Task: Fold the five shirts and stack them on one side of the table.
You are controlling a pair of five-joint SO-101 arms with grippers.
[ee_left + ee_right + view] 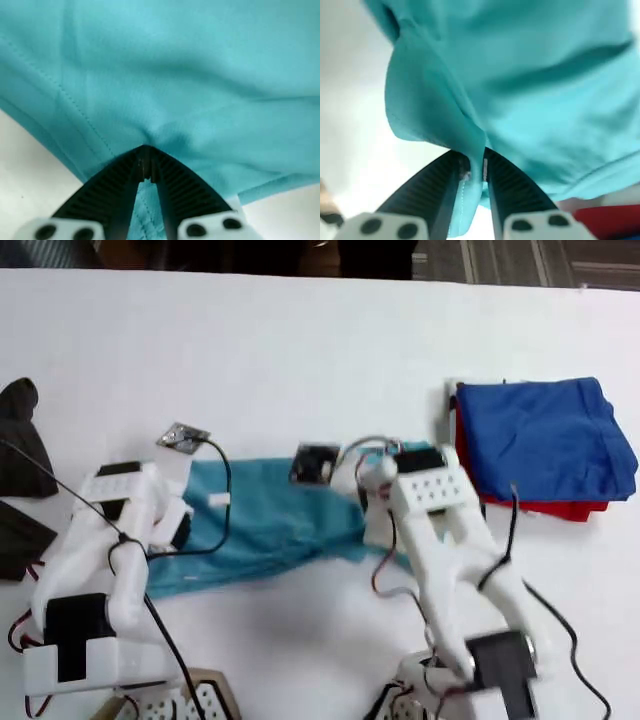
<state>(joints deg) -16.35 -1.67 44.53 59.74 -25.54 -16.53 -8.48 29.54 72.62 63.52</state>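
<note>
A teal shirt (270, 520) lies stretched across the middle of the white table (300, 360), held up at both ends. At its left end my left gripper (145, 162) is shut on a pinch of the teal shirt (190, 75). My right gripper (472, 167) is shut on a fold of the teal shirt (530, 80) at its right end. At the right side sits a stack with a folded blue shirt (545, 435) on top of a red shirt (555, 508). Dark shirts (20, 480) lie at the left edge.
The left arm (110, 570) and the right arm (450, 550) rise from the near table edge, with cables trailing over the cloth. The far strip of the table is bare white surface.
</note>
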